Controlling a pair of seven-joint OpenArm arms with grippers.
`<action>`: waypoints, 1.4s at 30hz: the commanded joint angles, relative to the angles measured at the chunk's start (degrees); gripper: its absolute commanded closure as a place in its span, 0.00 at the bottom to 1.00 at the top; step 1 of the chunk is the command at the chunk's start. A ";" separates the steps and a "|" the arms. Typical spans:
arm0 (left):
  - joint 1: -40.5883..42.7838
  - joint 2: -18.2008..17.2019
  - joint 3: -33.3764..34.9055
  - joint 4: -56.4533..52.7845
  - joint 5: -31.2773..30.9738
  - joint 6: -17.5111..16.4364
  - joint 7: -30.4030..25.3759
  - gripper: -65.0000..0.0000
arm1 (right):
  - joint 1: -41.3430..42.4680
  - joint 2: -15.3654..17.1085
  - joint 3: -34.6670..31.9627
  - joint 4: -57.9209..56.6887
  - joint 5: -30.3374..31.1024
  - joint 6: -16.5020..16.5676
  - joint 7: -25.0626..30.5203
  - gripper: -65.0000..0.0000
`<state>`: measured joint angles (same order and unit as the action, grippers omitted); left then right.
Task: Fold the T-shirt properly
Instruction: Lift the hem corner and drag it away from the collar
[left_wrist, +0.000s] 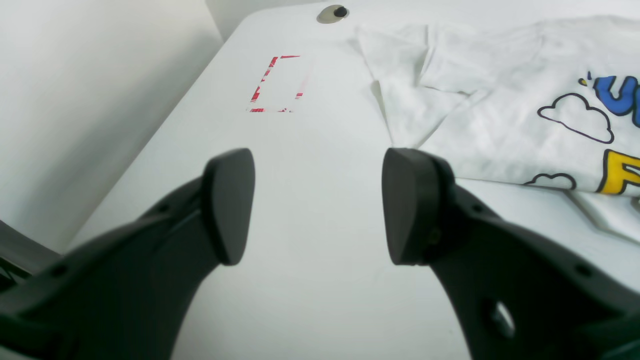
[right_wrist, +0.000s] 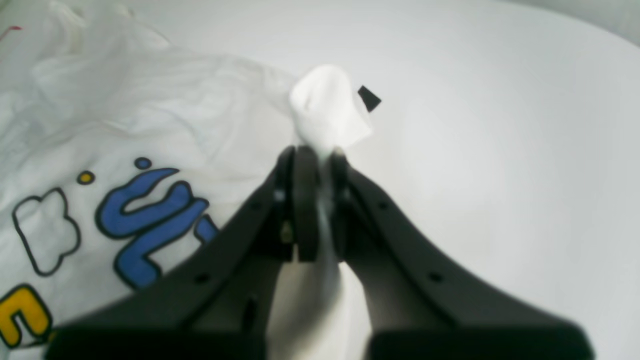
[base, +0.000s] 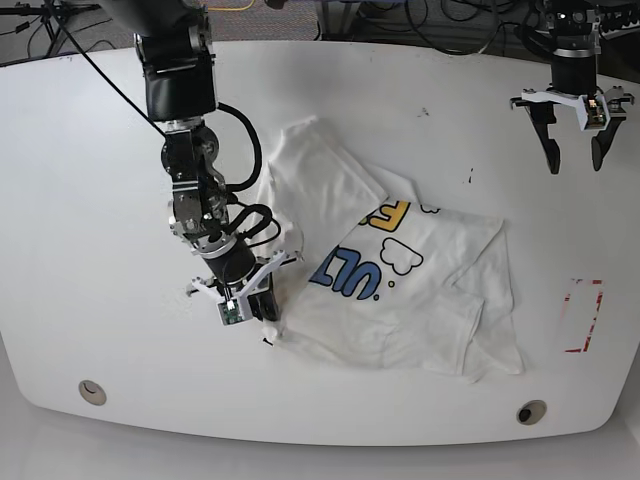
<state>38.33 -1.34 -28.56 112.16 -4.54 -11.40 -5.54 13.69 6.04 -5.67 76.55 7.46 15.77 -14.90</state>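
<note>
Base view: perhaps tape rectangle (base: 585, 316) beside T-shirt (base: 420, 290)

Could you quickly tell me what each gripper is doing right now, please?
Left gripper: open, empty.
Right gripper: shut on the white printed cloth T-shirt.

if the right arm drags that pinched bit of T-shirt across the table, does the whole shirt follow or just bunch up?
Likely bunches first: the T-shirt lies limp and wrinkled, with overlapping folds. The right gripper is shut on only a small tuft of it, so the pull probably spreads unevenly. On the smooth table the rest may then slide along.
</note>
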 joint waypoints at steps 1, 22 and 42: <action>0.28 -0.22 -0.24 0.88 -0.38 0.16 -1.97 0.43 | -0.99 0.29 0.22 5.67 0.71 0.62 1.45 0.99; -0.16 -0.04 1.09 0.40 -0.80 0.05 -0.45 0.43 | -18.19 0.06 10.94 27.49 0.40 0.26 -0.51 1.00; 1.19 -0.79 12.79 4.20 -0.88 -0.39 3.69 0.43 | -10.32 1.74 9.05 32.90 0.73 0.04 -1.04 1.00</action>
<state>39.40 -1.80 -15.81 115.39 -5.17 -12.38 -0.05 2.00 7.88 3.79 107.68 7.55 15.09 -18.24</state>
